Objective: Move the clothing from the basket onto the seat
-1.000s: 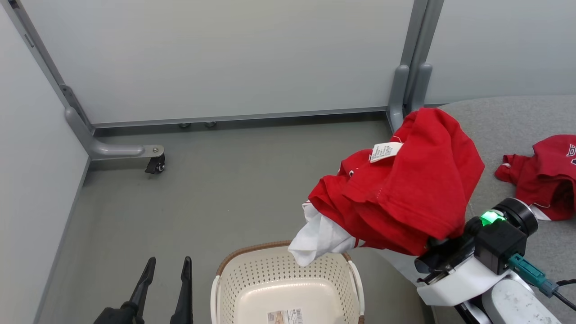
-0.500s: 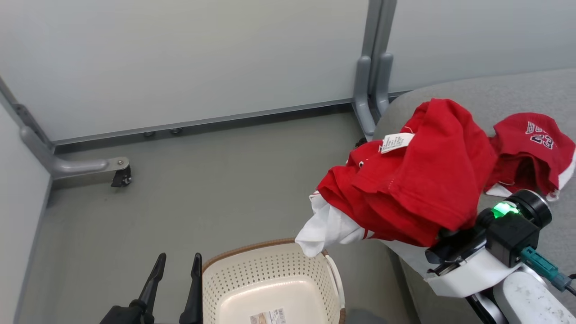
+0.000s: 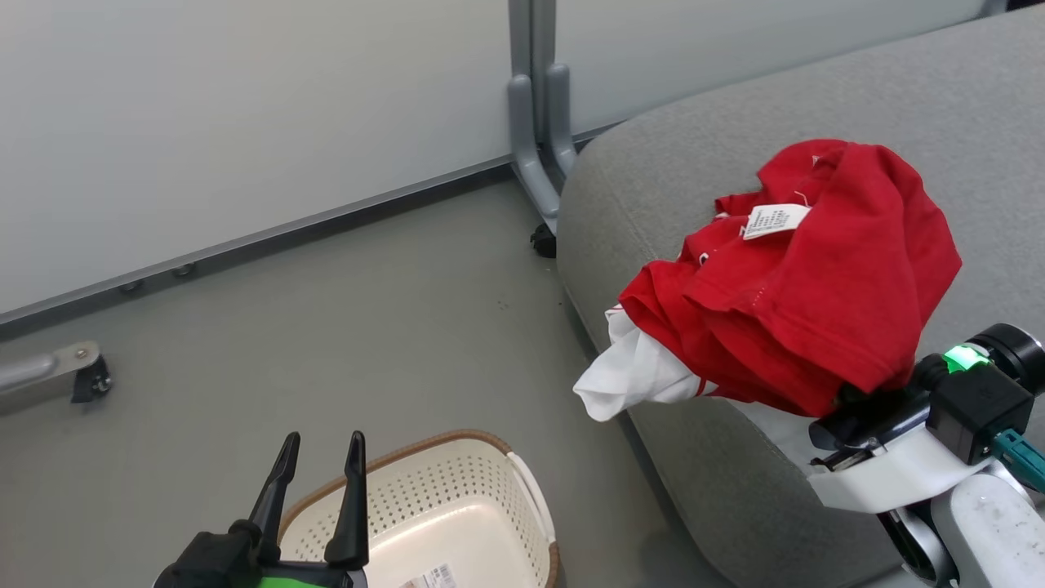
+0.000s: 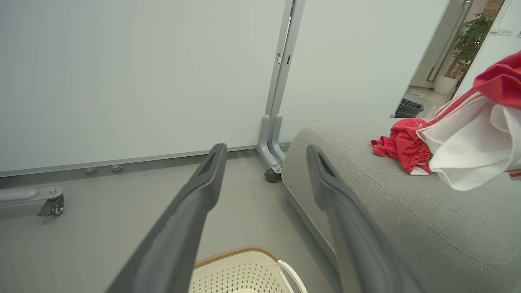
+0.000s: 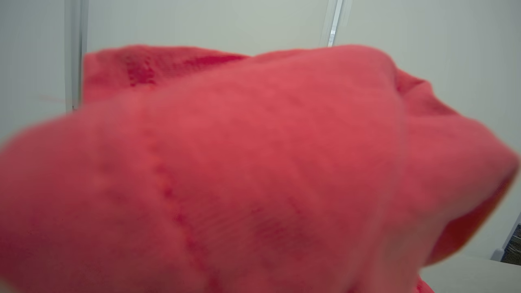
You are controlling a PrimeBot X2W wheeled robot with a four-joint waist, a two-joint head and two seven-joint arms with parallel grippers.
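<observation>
A bundle of red clothing (image 3: 816,286) with a white tag and a white flap hanging at its left is draped over my right gripper, whose dark base (image 3: 865,412) pokes out beneath; the fingers are buried in the fabric and shut on it. It hangs above the front corner of the grey seat (image 3: 694,180). The right wrist view has blurred red cloth (image 5: 260,171) close up. Another red garment (image 4: 403,142) lies further back on the seat (image 4: 407,211). The cream basket (image 3: 457,506) stands on the floor at lower left. My left gripper (image 3: 322,441) is open beside its rim, holding nothing.
Pale partition panels stand behind, joined at a grey post (image 3: 535,163) whose foot and caster sit at the seat's corner. Another caster foot (image 3: 82,376) is at the far left. Grey floor lies between the basket and the panels. A doorway with a plant (image 4: 468,44) shows beyond.
The head camera has swung right, so the basket and panels slid left in the picture. The held clothing now hangs over the seat's corner instead of near the basket. The left gripper stays open.
</observation>
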